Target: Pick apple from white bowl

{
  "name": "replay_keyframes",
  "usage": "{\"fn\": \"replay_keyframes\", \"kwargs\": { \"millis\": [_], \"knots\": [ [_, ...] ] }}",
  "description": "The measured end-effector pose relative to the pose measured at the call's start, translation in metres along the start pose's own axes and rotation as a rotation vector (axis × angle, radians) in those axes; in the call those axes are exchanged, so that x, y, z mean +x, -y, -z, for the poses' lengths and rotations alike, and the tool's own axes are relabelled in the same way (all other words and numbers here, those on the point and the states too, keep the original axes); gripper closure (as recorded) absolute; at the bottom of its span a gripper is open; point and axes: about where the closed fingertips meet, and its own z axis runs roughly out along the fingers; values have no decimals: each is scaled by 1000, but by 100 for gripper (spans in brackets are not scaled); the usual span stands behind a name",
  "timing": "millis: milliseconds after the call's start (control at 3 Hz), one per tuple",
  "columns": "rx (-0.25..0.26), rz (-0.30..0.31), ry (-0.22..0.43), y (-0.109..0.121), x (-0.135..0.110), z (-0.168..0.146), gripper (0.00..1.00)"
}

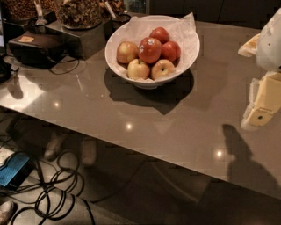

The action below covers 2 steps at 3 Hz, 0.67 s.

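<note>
The white bowl (117, 40) stands on the glossy brown counter, back centre, lined with crinkled white paper. Several apples lie in it. The apple (149, 49) is the largest and deepest red, in the middle of the pile, with a small pale sticker near its top. Smaller yellow-red apples lie in front and to its left, plain red ones behind and to its right. My gripper (263, 105) is at the right edge of the view, pale and cream-coloured, well to the right of the bowl and above the counter, holding nothing that I can see.
Dark containers of snacks (79, 13) and a black box (35, 46) stand at the back left. The counter's front edge (131, 151) runs diagonally. Below it lie black cables (57, 189) and a blue device (13, 169) on the floor.
</note>
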Motion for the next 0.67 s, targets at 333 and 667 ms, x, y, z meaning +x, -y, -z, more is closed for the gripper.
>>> {"fn": "replay_keyframes", "kwargs": {
  "millis": [333, 667],
  "knots": [
    [0, 0, 0, 0, 0, 0, 0],
    [-8, -3, 16, 4, -7, 2, 0]
  ]
}}
